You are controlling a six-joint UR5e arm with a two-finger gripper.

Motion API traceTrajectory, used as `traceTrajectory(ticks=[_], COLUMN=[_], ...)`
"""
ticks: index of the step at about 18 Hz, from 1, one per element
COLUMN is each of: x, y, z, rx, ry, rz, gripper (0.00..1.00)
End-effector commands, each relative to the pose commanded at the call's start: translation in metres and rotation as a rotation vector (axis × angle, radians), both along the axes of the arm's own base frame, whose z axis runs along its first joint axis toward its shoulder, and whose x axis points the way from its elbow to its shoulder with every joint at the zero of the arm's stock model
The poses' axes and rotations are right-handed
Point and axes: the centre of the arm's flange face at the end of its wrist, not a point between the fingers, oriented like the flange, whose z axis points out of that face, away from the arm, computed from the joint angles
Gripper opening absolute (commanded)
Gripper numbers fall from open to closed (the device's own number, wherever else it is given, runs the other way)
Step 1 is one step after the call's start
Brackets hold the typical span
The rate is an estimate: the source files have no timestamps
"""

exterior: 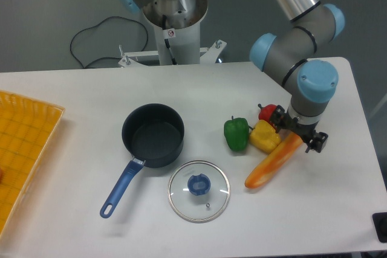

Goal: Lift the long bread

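Lying slantwise near the counter's (181, 89) right edge, the long bread (272, 163) has its upper end under the pincer (298, 135), just beside the yellow pepper (265, 136). The pincer is not clamped on it.

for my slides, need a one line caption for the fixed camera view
UR5e gripper at the upper end of the long bread, beside toy peppers, a black pot and glass lid.

1 fixed camera looks down from the front at the table (72, 95); moderately near.
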Motion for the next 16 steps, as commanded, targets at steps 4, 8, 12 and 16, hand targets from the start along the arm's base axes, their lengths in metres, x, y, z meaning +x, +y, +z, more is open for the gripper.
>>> traceTrajectory(ticks=[4,8,12,16], x=[-0.005,-0.002,0.000,0.004], y=[0.000,0.005,0.006,0.011], z=[-0.010,-0.020,-0.031,-0.034], rx=[-0.001,-0.006,-0.013,-0.016], ry=[0.002,-0.009,-0.028,-0.031], rz=[0.003,0.002,0.002,-0.007], gripper=[0.99,0.96,0.89,0.87])
